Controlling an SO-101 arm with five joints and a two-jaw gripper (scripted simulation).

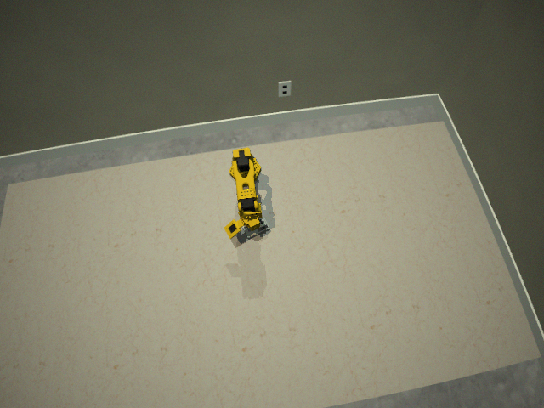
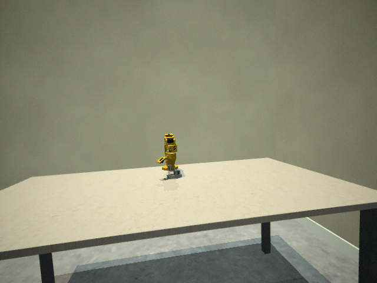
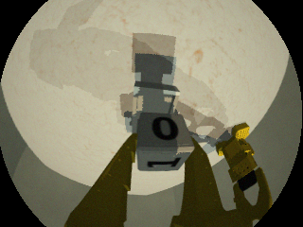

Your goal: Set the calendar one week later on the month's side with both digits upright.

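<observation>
My gripper (image 3: 164,143) is shut on a grey cube (image 3: 151,130). In the wrist view one face shows a black 0, turned sideways, and the face below it a 1 lying on its side. In the exterior view this cube (image 2: 169,167) is held above the grey tray (image 2: 171,176). The tray also shows in the top view (image 1: 259,234), partly under the arm, and its rim appears beyond the cube in the wrist view. A small dark block shape stands at the tray's right in the exterior view; it is too small to tell whether it is the other cube.
The yellow arm (image 1: 246,179) (image 2: 170,148) reaches from the back of the table (image 1: 373,263) (image 2: 228,188) over the tray. Its shadow falls in front. The wrist view shows the arm's base (image 3: 240,158) at lower right.
</observation>
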